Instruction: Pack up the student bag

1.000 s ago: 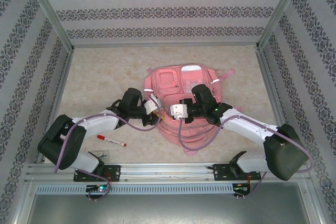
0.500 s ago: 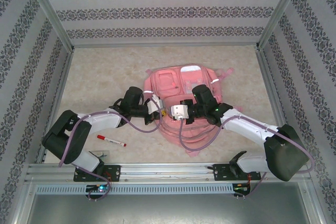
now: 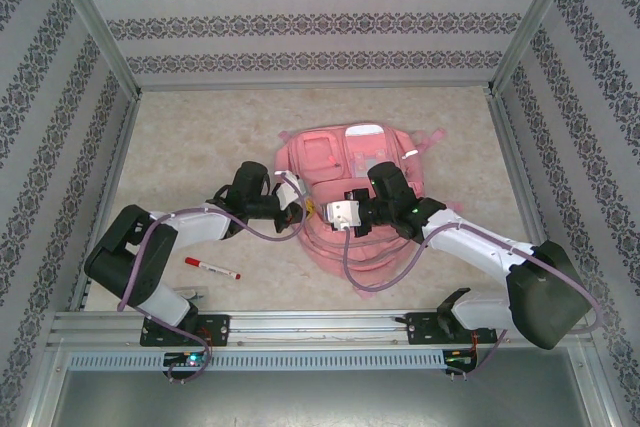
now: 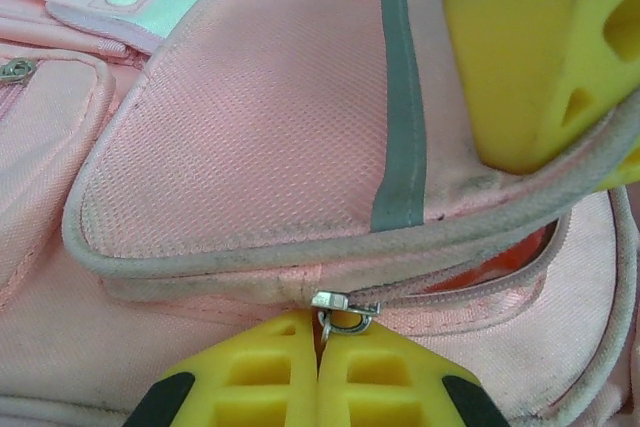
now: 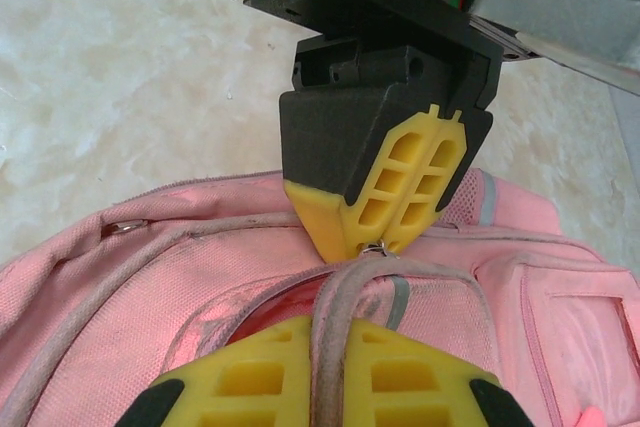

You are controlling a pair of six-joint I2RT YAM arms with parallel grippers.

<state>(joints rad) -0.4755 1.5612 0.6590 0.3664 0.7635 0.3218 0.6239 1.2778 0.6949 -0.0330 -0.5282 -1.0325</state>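
Observation:
The pink student bag [image 3: 345, 152] lies flat in the middle of the table, between both arms. My left gripper [image 4: 320, 332] is shut on the small metal zipper pull [image 4: 345, 309] of a front pocket whose zip stands partly open, with orange-red showing inside [image 4: 500, 262]. My right gripper [image 5: 335, 339] is shut on the grey-pink piped edge [image 5: 340, 297] of that pocket's flap, facing the left gripper [image 5: 385, 237] a few centimetres away. From above, the left gripper [image 3: 300, 209] and the right gripper [image 3: 335, 215] meet over the bag's near half.
A red and white pen [image 3: 211, 268] lies on the beige table [image 3: 200, 137] near the left arm's base. Patterned walls with metal posts close in the left, back and right. The bag's straps [image 3: 375, 272] stick out at its sides.
The left gripper's jaws have closed onto the zipper pull, and the left arm has shifted slightly toward the bag. The right gripper keeps its hold on the flap edge.

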